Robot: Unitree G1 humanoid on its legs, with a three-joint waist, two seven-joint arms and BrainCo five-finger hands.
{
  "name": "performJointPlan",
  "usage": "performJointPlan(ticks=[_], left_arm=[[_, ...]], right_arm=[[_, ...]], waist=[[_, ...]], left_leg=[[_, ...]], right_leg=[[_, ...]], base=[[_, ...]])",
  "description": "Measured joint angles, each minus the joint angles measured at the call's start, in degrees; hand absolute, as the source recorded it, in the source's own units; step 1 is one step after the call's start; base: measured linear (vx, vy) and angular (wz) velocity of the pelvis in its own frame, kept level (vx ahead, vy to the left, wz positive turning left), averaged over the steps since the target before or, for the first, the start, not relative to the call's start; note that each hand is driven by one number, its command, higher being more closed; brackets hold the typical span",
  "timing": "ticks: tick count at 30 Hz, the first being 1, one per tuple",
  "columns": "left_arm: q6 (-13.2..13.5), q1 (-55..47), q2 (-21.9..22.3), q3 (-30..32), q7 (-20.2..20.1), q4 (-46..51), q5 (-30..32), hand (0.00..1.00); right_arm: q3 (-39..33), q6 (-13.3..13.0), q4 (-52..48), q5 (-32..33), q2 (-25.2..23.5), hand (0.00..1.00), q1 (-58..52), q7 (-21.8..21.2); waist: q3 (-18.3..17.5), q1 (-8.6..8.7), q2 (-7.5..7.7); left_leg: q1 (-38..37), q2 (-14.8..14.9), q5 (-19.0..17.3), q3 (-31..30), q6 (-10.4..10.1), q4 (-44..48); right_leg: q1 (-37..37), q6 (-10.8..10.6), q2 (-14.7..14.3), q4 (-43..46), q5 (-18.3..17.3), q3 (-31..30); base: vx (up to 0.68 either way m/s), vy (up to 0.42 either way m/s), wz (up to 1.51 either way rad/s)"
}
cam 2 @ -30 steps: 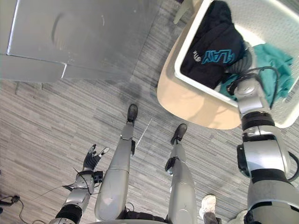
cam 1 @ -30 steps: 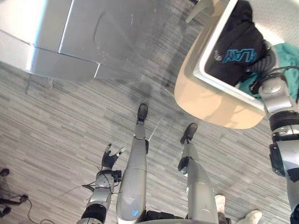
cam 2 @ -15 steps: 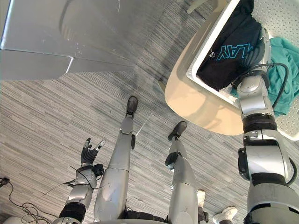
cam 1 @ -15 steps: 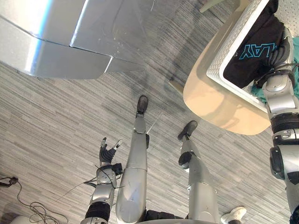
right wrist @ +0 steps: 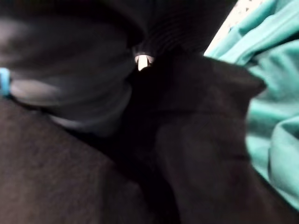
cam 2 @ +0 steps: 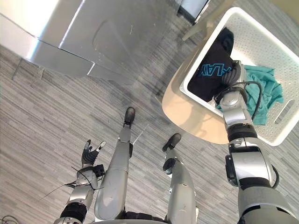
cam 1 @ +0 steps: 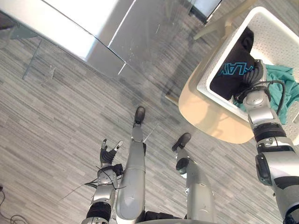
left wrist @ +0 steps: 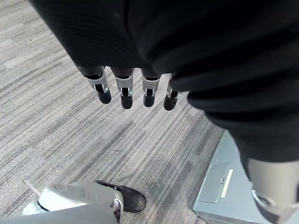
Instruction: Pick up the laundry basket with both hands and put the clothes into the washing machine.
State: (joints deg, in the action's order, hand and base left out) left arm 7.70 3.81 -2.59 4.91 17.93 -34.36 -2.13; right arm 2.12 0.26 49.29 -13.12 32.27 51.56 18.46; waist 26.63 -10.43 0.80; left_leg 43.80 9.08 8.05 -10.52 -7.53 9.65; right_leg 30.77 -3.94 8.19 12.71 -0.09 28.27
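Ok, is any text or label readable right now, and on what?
Black garment in the white basket: turquoise lettering, cut off by a fold and the right hand, so it cannot be read whole.
Grey unit on the floor: pale strip label, too small to read.

Cannot make out the right hand (cam 2: 232, 73), sunk into the black garment (cam 2: 209, 77). Cannot see the right side of the laundry basket (cam 1: 275, 39), cut by the edge.

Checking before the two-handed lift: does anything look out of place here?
Yes. The right hand is down inside the laundry basket, against the black garment, not on its rim. The left hand hangs open over the floor, far from the basket.
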Motion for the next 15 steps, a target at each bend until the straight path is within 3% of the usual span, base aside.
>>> performJointPlan(ticks=[8, 15], left_arm=[[-0.29, 1.02, -1.11, -3.90, -0.03, -4.87, 0.03, 0.00], [-0.57, 1.69, -2.29, -6.01, -0.11, -6.88, -0.12, 0.00]], right_arm=[[-2.25, 0.12, 0.01, 0.22, -0.08, 1.00, -0.55, 0.32], [-3.70, 0.13, 2.20, 1.48, -0.15, 1.00, -0.34, 0.34]], waist=[[-1.65, 0.41, 0.15], [-1.65, 0.52, 0.15]], left_leg=[[-6.86, 0.33, 4.77, 0.63, 0.10, -9.42], [-9.44, -0.02, 6.17, 1.04, 0.44, -11.68]], right_leg=[[-2.80, 0.01, 0.13, -0.77, 0.02, -0.12], [-4.13, -0.02, 0.62, -0.90, 0.03, -0.31]], base=[[0.00, -0.033, 0.04], [0.02, -0.043, 0.02]])
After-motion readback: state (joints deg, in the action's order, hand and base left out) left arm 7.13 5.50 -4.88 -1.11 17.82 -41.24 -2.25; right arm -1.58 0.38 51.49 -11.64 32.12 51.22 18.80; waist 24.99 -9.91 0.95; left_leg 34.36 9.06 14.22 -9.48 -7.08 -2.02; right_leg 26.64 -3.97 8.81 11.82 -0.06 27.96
